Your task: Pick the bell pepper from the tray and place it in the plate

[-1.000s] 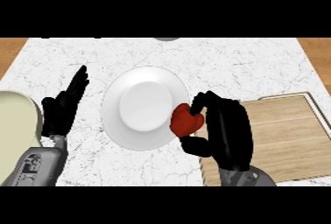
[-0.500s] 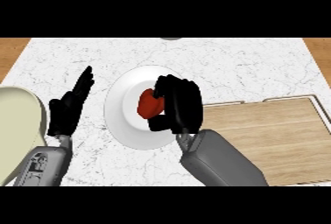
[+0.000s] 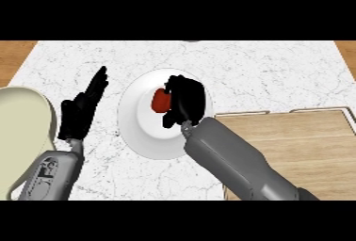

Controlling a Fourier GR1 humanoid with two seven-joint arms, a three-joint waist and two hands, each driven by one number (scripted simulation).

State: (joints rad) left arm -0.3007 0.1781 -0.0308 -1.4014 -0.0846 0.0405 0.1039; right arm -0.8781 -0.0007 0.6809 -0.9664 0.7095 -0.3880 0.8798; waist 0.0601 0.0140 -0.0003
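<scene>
Since a second ago the right hand has swung from the plate's right edge to over its middle, carrying the bell pepper with it, and the grey forearm now crosses the tray's left corner. Nearest the viewer, that wooden tray lies at the right with nothing showing on its bare part. Farther in, the white plate sits on the marble counter, and the pepper is above its centre, the right hand's fingers curled round its right side. Whether it touches the plate cannot be told. The pepper's long axis seems to run near to far; which end is the stem cannot be made out. To finish well, lower it until it rests, then uncurl slowly and lift straight up so it does not roll. The left hand rests open, fingers straight, left of the plate.
</scene>
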